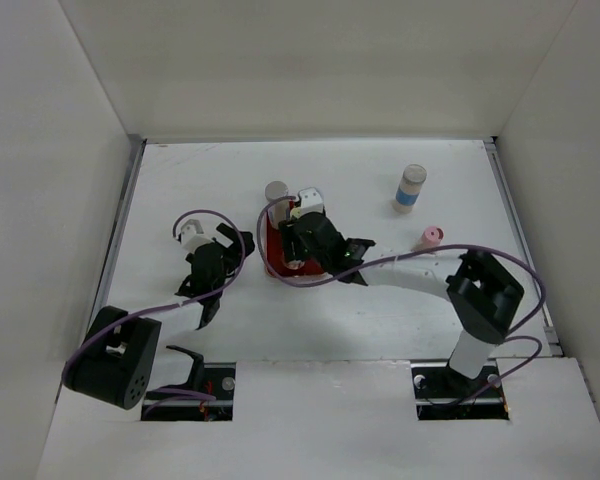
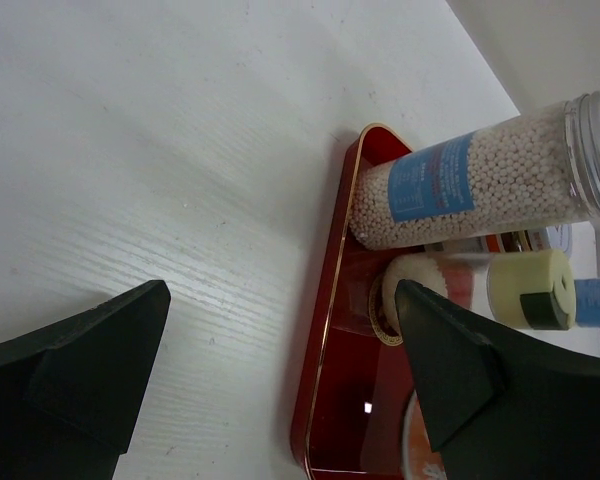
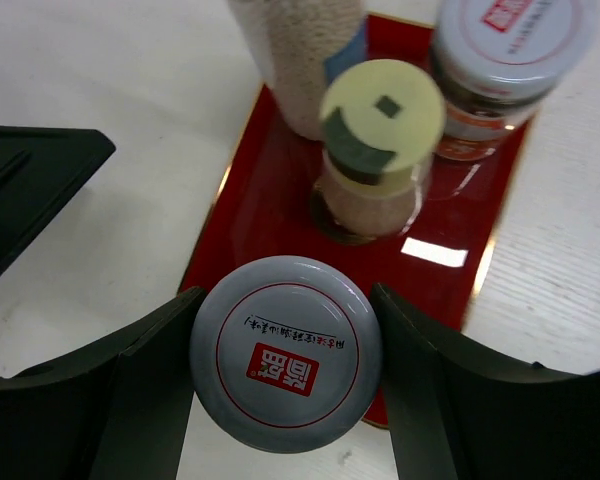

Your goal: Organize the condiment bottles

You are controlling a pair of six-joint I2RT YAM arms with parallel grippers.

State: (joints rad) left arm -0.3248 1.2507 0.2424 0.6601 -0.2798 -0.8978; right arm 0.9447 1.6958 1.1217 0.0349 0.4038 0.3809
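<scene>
My right gripper (image 3: pixel 285 350) is shut on a white-capped condiment bottle (image 3: pixel 285 352), one finger pressed against each side of the cap. It hangs over the near end of the red tray (image 3: pixel 250 200). Further along the tray stand a yellow-capped bottle (image 3: pixel 382 120), a tall bottle of white beads (image 3: pixel 300 60) and another white-capped bottle (image 3: pixel 508 40). My left gripper (image 2: pixel 280 300) stands open just left of the tray (image 2: pixel 325 330), holding nothing. The beads bottle (image 2: pixel 470 185) has a blue label and a silver cap. From above, only the left gripper is beside the tray (image 1: pixel 272 262).
A blue-labelled bottle (image 1: pixel 411 188) stands alone on the table at the back right. A pink-capped bottle (image 1: pixel 431 237) lies nearer, to its right. White walls enclose the table on three sides. Purple cables loop off both arms.
</scene>
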